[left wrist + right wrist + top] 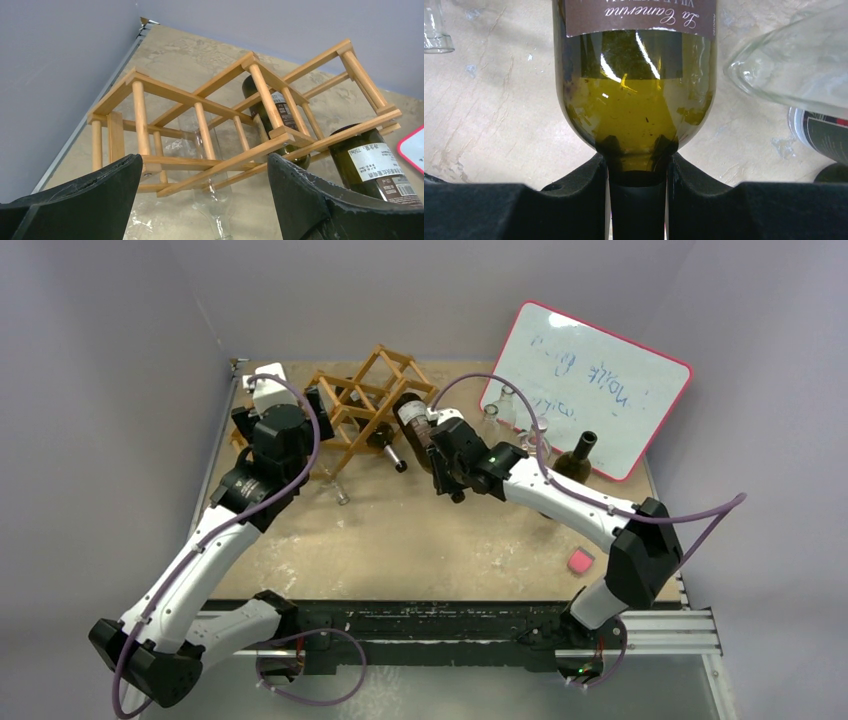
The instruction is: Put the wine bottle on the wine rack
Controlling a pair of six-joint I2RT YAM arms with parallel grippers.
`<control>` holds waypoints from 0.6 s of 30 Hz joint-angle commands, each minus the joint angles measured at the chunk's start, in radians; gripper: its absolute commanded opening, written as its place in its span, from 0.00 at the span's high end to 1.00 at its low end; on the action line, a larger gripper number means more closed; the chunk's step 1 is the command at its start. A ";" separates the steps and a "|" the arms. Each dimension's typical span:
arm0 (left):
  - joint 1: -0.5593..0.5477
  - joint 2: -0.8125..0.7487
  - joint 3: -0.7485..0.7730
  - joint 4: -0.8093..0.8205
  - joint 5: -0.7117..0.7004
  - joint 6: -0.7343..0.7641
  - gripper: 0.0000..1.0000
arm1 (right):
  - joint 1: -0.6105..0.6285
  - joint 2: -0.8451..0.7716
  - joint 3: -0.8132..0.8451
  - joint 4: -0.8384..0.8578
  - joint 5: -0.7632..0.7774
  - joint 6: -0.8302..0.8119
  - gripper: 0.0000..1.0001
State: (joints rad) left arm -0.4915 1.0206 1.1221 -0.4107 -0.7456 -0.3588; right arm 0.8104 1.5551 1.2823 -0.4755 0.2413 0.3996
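Far side, around 11 o'clock: that's where the wine rack [365,400] sits, a light wooden lattice standing tilted on the table [420,540].
Already racked: one dark bottle [280,112] lies in a cell with its neck poking out toward 6 o'clock. A clear glass bottle [212,200] sits lower down in the left half.
Wine bottle [413,420]: green glass with a brown label. Its base end points to 11 o'clock, right at the rack's right end. Honestly can't tell if it's inside a cell or just beside it.
Right gripper [636,200]: clamped on the wine bottle's neck, one finger on each side just under the shoulder.
Left gripper [204,162]: jaws spread wide and gripping nothing. It's moving at the rack's 9 o'clock side, facing the slats.
Around 1 o'clock: a whiteboard [590,385] with a pink rim leans on the back wall. An upright dark bottle [578,455] and some clear glassware [495,420] stand in front of it.
Around 4 o'clock: a small pink block [580,560] lies near the right arm.
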 commanded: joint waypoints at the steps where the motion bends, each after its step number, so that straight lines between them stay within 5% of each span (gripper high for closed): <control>1: 0.013 -0.029 -0.010 0.032 -0.060 -0.055 0.06 | -0.016 -0.015 0.073 0.186 0.012 -0.057 1.00; 18: 0.027 -0.059 -0.068 0.049 -0.066 -0.028 0.07 | -0.059 0.089 0.134 0.330 -0.009 -0.273 1.00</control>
State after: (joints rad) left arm -0.4713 0.9756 1.0428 -0.4072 -0.8192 -0.4065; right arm 0.7578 1.6550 1.3067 -0.3187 0.2180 0.2024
